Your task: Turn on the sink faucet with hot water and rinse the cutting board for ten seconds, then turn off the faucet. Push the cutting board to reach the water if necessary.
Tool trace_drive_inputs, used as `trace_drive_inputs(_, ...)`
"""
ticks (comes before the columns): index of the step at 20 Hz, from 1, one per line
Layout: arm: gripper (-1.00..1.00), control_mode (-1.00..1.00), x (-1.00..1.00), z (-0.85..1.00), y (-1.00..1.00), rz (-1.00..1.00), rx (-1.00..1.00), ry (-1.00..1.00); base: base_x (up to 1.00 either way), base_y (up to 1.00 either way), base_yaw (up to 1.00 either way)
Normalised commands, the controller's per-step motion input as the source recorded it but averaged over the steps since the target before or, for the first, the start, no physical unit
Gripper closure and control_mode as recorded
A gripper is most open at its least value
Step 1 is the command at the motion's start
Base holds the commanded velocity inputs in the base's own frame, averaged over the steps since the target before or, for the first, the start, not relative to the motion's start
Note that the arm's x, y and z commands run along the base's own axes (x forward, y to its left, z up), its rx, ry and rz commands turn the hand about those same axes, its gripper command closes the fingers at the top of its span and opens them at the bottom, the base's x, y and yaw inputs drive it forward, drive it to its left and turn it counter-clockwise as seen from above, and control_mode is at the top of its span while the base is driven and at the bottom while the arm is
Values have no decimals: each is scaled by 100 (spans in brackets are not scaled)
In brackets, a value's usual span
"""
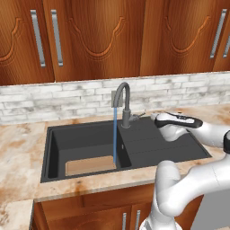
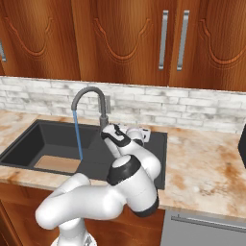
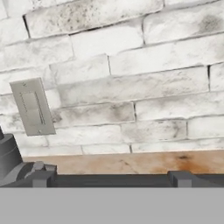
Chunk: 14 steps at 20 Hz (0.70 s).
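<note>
- Rinsing appears under way: the water (image 1: 115, 134) falls as a thin blue stream from the spout of the sink faucet (image 1: 122, 102), centre of the left base view, onto the right edge of the cutting board (image 1: 90, 165).
- Cutting board lies flat in the basin of the sink (image 1: 54, 152), lower left of centre.
- Stream only clips the board's edge; judged worth nudging the board rightward for fuller coverage.
- Gripper (image 3: 110, 179) sits at the bottom of the hand view, fingertips (image 3: 41, 177) wide apart and empty, beside the faucet base.
- Keep it near the lever (image 1: 138, 115) for shut-off.
- Wall switch plate (image 3: 33, 107) on the brick backsplash (image 3: 131, 78) behind.
</note>
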Motion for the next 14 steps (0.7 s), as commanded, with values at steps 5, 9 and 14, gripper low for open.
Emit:
trace_drive_inputs(5, -100, -100, 0, -14, 0, 0, -7, 0, 0, 0, 0)
trace_drive_inputs(9, -100, -100, 0, -5, 3, 0, -5, 0, 0, 0, 0)
trace_drive_inputs(14, -100, -100, 2, 0, 12, 0, -1, 0, 0, 0, 0)
